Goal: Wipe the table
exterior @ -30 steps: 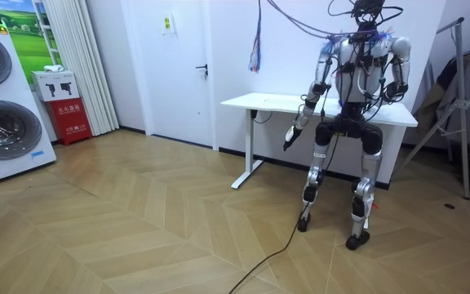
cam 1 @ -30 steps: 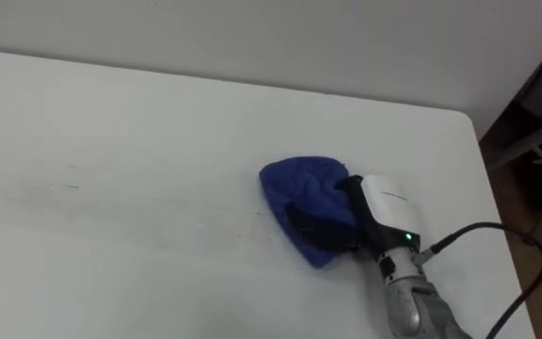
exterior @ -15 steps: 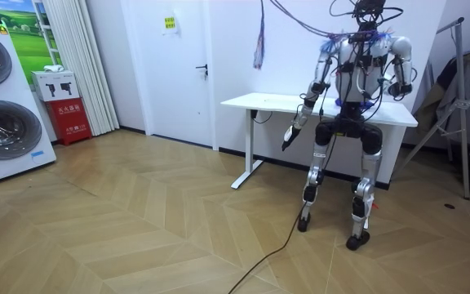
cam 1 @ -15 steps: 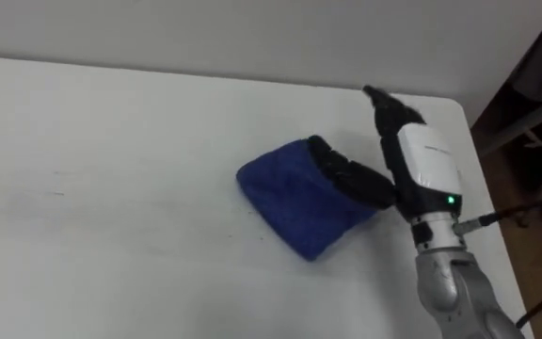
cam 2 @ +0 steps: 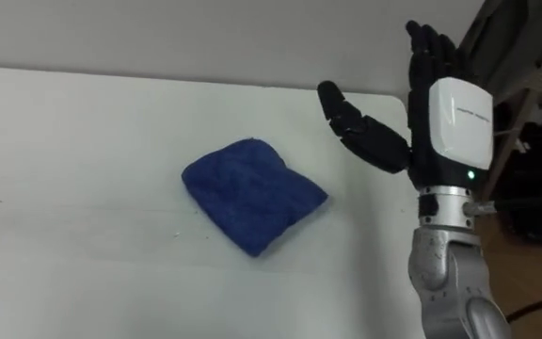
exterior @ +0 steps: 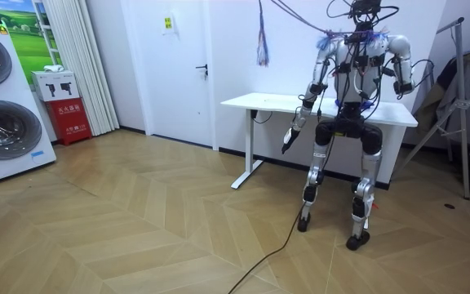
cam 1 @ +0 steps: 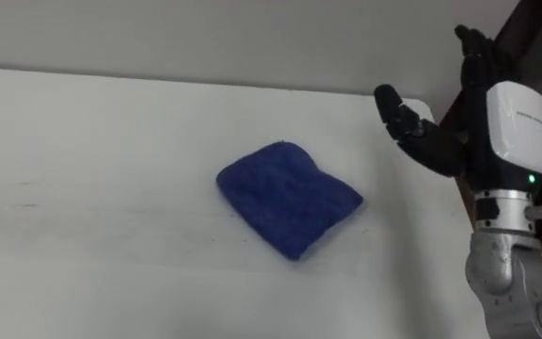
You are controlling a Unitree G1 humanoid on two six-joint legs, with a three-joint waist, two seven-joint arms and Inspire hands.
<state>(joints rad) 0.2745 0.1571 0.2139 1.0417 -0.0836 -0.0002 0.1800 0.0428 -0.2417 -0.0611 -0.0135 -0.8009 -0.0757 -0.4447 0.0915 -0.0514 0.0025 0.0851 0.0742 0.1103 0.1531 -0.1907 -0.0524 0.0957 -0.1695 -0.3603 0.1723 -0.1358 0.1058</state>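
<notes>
Left eye view: the blue cloth (cam 1: 288, 198) lies free on the white bench (cam 1: 92, 132), left of and below the right robot hand (cam 1: 452, 149), which hovers open and empty. Room view: the left robot hand (exterior: 289, 140) hangs beside the bench, farther away. Right eye view: the cloth's long axis slants, and its right corner is nearest the right robot hand.

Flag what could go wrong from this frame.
1. The right hand is open and raised clear of the blue cloth. Re-contact may land off-centre and shove the cloth rather than pin it.
2. The hand hangs near the far right corner of the table, so a descent might clip the edge.
</notes>
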